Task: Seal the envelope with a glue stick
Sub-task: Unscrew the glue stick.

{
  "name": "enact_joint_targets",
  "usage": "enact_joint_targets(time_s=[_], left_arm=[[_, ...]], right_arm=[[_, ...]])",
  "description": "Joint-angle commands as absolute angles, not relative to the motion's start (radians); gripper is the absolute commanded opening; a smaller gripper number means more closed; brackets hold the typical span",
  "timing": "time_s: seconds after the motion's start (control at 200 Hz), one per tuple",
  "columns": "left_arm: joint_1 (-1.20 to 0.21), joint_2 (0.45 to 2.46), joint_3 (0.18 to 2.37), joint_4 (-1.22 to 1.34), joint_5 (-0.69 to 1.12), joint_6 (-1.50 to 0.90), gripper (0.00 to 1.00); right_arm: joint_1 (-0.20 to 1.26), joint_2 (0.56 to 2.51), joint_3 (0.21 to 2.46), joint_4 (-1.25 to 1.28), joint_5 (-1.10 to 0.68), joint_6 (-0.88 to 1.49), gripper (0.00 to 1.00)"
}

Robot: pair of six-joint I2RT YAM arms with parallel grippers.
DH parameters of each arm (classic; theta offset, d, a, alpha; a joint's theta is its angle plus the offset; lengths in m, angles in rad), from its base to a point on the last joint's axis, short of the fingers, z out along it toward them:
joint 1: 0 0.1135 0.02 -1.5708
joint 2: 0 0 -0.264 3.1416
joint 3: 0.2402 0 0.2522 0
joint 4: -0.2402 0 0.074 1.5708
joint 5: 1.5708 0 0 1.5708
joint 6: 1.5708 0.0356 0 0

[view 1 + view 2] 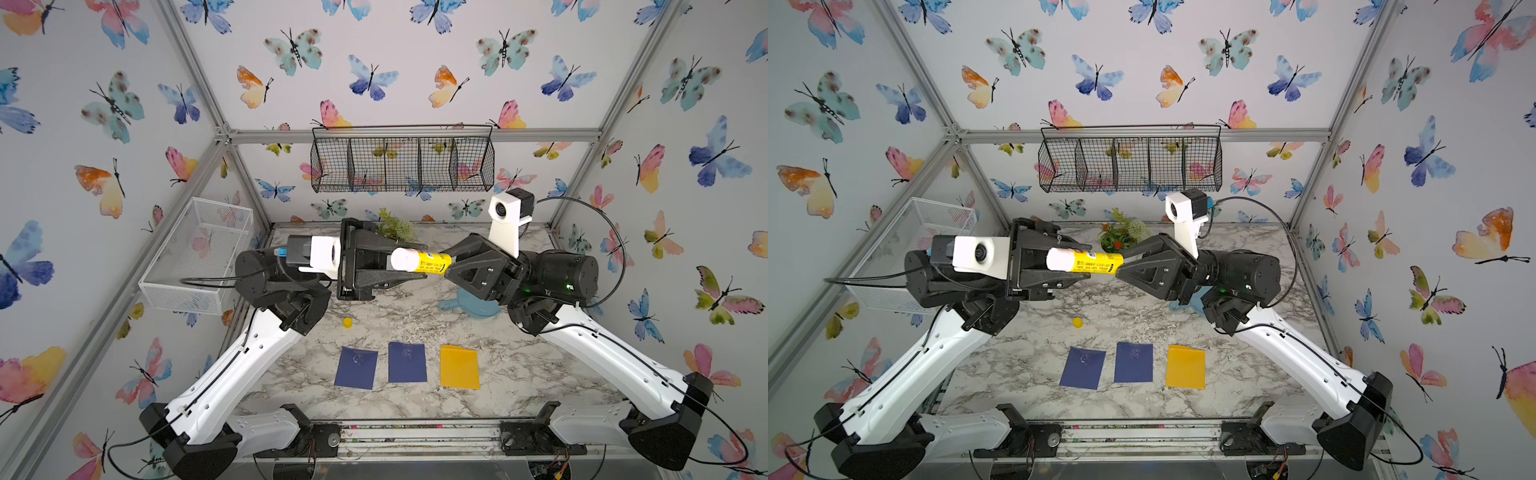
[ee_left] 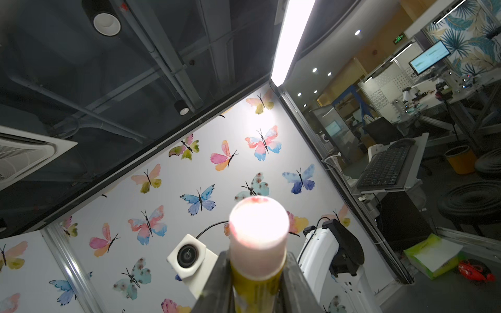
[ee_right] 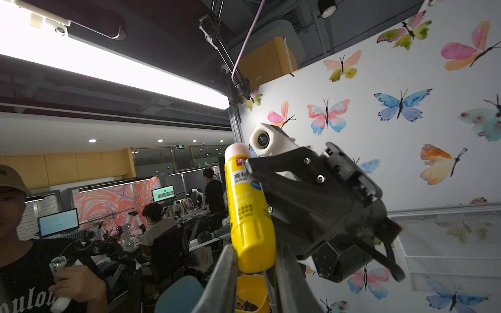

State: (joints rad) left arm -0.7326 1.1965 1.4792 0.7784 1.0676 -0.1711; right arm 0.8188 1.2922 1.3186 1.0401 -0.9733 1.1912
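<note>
The glue stick [image 1: 420,261] is hanging roughly level above the table [image 1: 519,374], its long axis running crosswise with the bare white tip facing the left arm [image 1: 232,365], the left tool [image 2: 257,264] clamping the tip end and the right tool [image 3: 256,253] clenching the base end.

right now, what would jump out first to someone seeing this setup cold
The uncapped glue stick hangs in mid-air over the middle of the table, gripped at once by the left gripper and the right gripper. Its yellow cap lies alone below. Two navy envelopes and a yellow envelope sit in a row near the front edge.
</note>
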Motion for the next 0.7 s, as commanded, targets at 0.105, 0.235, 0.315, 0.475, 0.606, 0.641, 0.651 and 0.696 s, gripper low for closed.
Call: enact_joint_targets(time_s=[0.105,0.235,0.315,0.475,0.606,0.641,0.651,0.696], left_arm=[[-0.753,1.101,1.389,0.682,1.032,-0.028,0.0],[-0.753,1.08,1.309,0.825,0.829,-0.18,0.0],[-0.753,1.071,1.27,0.868,0.701,-0.28,0.0],[-0.753,1.04,1.183,0.902,0.394,-0.506,0.0],[-0.753,1.018,1.15,0.828,0.225,-0.671,0.0],[-0.753,1.013,1.143,0.806,0.193,-0.71,0.0],[-0.753,1.011,1.14,0.802,0.186,-0.721,0.0],[-0.753,1.008,1.128,0.794,0.159,-0.765,0.0]], right_arm=[[0.805,1.308,1.312,0.999,-0.897,1.165,0.36],[0.805,1.277,1.323,0.893,-0.83,0.941,0.49],[0.805,1.25,1.345,0.775,-0.778,0.724,0.55],[0.806,1.206,1.327,0.717,-0.627,0.364,0.56],[0.806,1.208,1.329,0.723,-0.6,0.136,0.56],[0.805,1.215,1.336,0.723,-0.607,0.08,0.57],[0.805,1.218,1.337,0.724,-0.608,0.065,0.57],[0.805,1.227,1.34,0.725,-0.626,-0.015,0.56]])
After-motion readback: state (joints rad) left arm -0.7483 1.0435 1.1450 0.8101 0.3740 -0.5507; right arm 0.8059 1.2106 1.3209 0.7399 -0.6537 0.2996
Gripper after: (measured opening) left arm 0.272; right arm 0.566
